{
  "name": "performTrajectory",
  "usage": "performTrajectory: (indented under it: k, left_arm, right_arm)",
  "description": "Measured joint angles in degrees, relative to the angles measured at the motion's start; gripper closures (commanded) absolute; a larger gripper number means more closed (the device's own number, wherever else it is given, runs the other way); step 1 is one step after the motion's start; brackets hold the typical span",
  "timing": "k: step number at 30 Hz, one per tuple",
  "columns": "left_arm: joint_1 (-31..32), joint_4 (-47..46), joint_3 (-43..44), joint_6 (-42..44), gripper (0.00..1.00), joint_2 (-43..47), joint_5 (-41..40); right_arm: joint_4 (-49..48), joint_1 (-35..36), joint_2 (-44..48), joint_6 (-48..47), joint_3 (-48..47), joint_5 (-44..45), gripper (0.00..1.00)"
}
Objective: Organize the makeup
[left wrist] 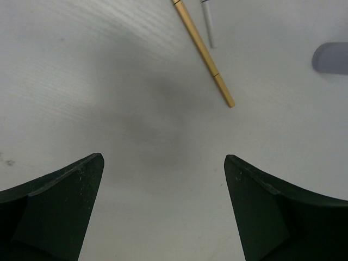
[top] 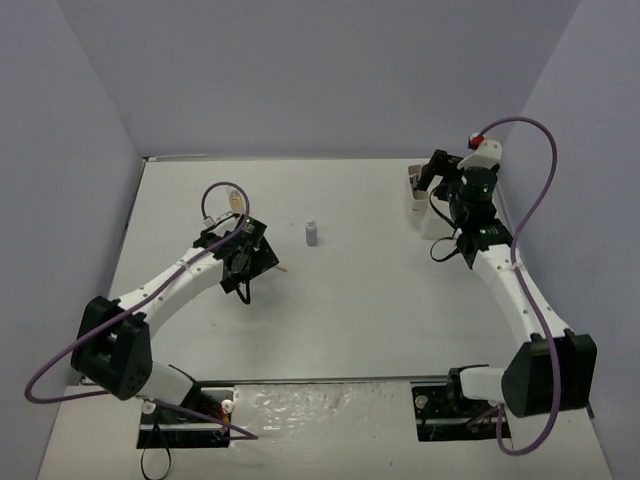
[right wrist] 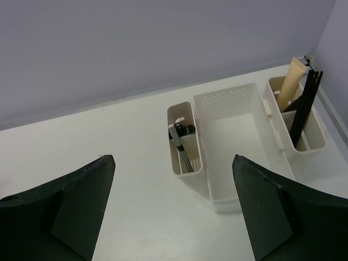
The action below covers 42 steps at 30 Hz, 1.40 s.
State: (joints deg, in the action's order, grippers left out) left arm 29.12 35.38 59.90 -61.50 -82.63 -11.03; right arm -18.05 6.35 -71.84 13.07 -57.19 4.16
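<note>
Gold and thin, the pencil [left wrist: 204, 54] lies flat on the bench [left wrist: 70, 81] just ahead of the left claw [left wrist: 163, 157], whose jaws are spread wide and empty. A slim grey stick [left wrist: 208, 24] lies just beside it. A clean pick likely means moving forward, straddling the pencil's middle crosswise, and lowering to the surface before closing. The right claw [right wrist: 173, 159], also spread and empty, hovers near the white box [right wrist: 228, 98], where black pencils [right wrist: 304, 103] and a tan tube [right wrist: 291, 81] stand.
</note>
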Motion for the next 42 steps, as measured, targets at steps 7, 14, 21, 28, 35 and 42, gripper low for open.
performTrajectory:
  k: [7,14,21,28,35,42]
  left_arm:
    - [0.00,2.20,10.43,-2.42,0.30,-13.71,0.82]
    - [0.00,7.73,20.17,-4.81,0.38,-23.81,1.14]
    - [-0.02,11.25,26.39,-5.94,0.41,-29.86,0.95]
    - [-0.07,13.02,27.98,-6.55,0.49,-33.81,0.92]
    - [-0.64,12.83,27.48,-6.88,0.60,-34.38,1.83]
    - [-0.96,10.23,24.37,-7.17,0.67,-32.55,2.48]
  right_arm:
    - [5.66,0.00,16.47,1.20,8.52,-2.23,0.11]
    - [8.39,0.08,21.27,1.56,10.92,-4.42,0.12]
    - [9.29,1.93,22.55,1.40,12.14,-4.25,0.11]
    - [9.55,3.15,23.84,0.97,12.70,-2.91,0.11]
    - [9.55,3.15,24.07,0.79,12.72,-2.41,0.10]
    - [9.72,3.15,24.07,0.65,12.72,-1.96,0.11]
